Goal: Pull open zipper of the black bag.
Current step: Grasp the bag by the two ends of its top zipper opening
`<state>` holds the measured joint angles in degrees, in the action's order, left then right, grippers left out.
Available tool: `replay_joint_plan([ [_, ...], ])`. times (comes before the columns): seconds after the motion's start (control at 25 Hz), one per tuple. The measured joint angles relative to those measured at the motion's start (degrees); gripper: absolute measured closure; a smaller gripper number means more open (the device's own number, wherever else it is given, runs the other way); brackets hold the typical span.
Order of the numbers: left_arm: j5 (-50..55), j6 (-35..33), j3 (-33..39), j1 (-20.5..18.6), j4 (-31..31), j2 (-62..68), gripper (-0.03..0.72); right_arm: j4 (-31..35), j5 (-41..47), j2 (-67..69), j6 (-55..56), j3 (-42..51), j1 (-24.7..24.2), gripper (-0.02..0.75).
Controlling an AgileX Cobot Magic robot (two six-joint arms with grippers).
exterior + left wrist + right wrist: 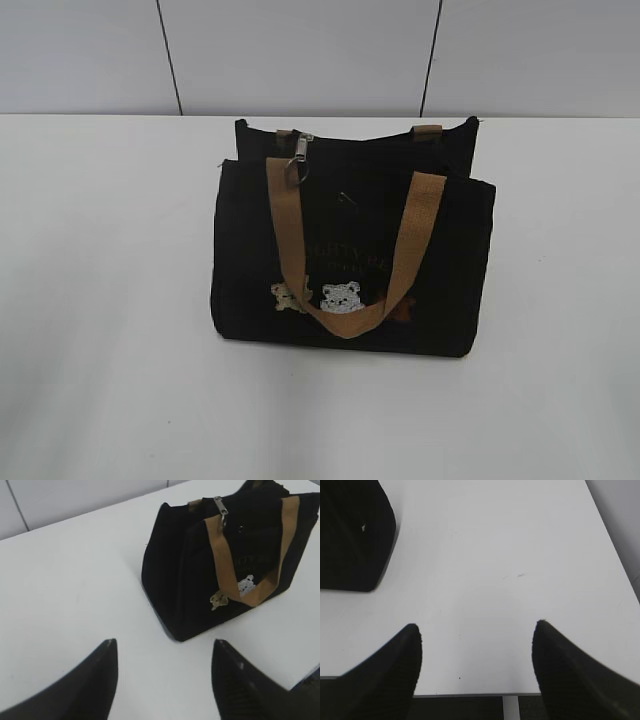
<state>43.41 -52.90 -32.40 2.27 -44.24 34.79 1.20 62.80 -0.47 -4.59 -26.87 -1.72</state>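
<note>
Exterior view shows the black bag [350,250] standing upright at frame center on the white table [100,300], its long axis running left to right, printed front toward the camera. The zipper [301,148] pull hangs at the upper left of the top edge, exposed for a grasp. Both the left gripper [162,680] and right gripper [477,670] hang released, jaws spread, well apart from the bag, holding nothing.

Lab bench — white table [100,300] (panelled wall [300,50])
</note>
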Motion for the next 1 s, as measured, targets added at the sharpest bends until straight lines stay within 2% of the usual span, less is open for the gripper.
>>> replay_joint_plan([
  [0.16, -0.32, -12.23, 0.0, 0.65, -9.81, 9.41, 0.216, 0.0, 0.0, 0.0, 0.0, 0.0, 0.0, 0.216],
  [0.4, -1.05, -33.95, -0.33, 0.65, -27.3, 24.03, 0.206, 0.05, 0.0, 0.0, 0.0, 0.0, 0.0, 0.216],
  [0.56, 1.27, -47.78, -0.4, 0.65, -36.36, 32.57, 0.195, 0.05, 0.0, 0.0, 0.0, 0.0, 0.0, 0.216],
  [0.76, 4.31, -60.89, -0.51, 0.65, -44.26, 41.86, 0.152, 0.05, 0.0, 0.0, 0.0, 0.0, 0.0, 0.216],
  [1.0, 6.98, -71.37, -0.61, 0.65, -53.35, 51.06, 0.146, 0.05, 0.0, 0.0, 0.0, 0.0, 0.0, 0.216],
])
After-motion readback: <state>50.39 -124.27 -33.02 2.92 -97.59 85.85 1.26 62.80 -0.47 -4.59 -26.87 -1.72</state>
